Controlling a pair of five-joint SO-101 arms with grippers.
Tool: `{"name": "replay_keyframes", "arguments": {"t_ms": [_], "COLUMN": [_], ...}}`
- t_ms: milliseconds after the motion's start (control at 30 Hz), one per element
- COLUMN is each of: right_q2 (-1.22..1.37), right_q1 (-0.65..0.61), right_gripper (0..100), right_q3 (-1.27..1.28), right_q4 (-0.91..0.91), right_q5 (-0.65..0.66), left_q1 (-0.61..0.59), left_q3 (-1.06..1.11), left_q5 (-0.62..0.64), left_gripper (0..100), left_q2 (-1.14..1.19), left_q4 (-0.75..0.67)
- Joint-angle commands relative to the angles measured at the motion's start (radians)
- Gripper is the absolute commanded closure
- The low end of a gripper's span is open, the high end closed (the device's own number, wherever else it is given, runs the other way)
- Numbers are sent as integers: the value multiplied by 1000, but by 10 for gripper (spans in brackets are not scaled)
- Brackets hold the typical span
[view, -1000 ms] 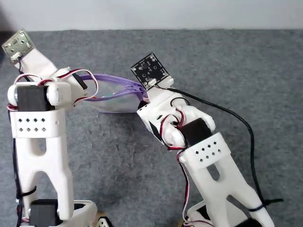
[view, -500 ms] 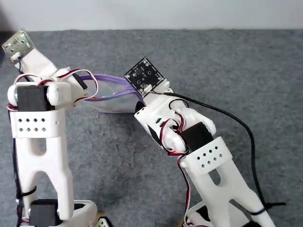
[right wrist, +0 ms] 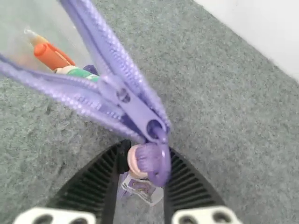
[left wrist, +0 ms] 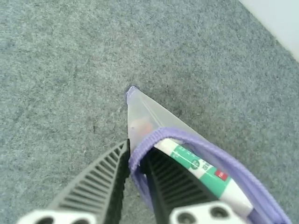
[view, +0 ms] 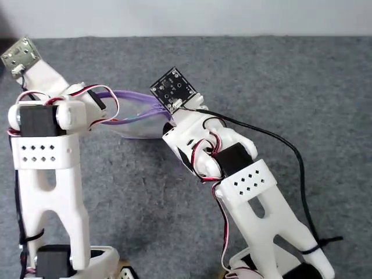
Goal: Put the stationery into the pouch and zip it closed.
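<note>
The clear plastic pouch with a purple zip [view: 136, 116] is held over the grey carpeted bench [view: 290, 87]. Its long axis runs from the left gripper [left wrist: 134, 156], jaws pinching its end rim, to the right gripper [right wrist: 142, 158], jaws pinching the purple zip pull [right wrist: 148, 163]. The slider [right wrist: 140, 116] sits at the right gripper's end, tapes parted beyond it over an orange pen [right wrist: 51, 55], so closing likely means drawing it toward the left gripper.

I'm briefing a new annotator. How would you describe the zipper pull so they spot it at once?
On the grey table, find the clear pouch edged in purple zipper tape. Where its two zipper rows meet sits the flat purple slider. The zipper pull is the rounded purple charm hanging from it, clamped in the right gripper.
</note>
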Motion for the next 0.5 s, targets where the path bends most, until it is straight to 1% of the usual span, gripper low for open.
{"name": "replay_keyframes", "arguments": {"t_ms": [0, 233, 333, 467], "right_q2": [-8, -65, -119, -170], "right_q1": [-7, 21, 28, 59], "right_gripper": [985, 989, 989, 989], "right_q3": [-9, -9, -11, -9], "right_q4": [-21, -18, 5, 30], "right_q5": [12, 14, 17, 64], "left_q1": [8, 8, 18, 77], "left_q3": [41, 41, 35, 38], "left_q5": [14, 14, 6, -117], "left_gripper": [987, 987, 987, 985], "left_q2": [14, 6, 3, -57], "left_q4": [2, 6, 41, 74]}}
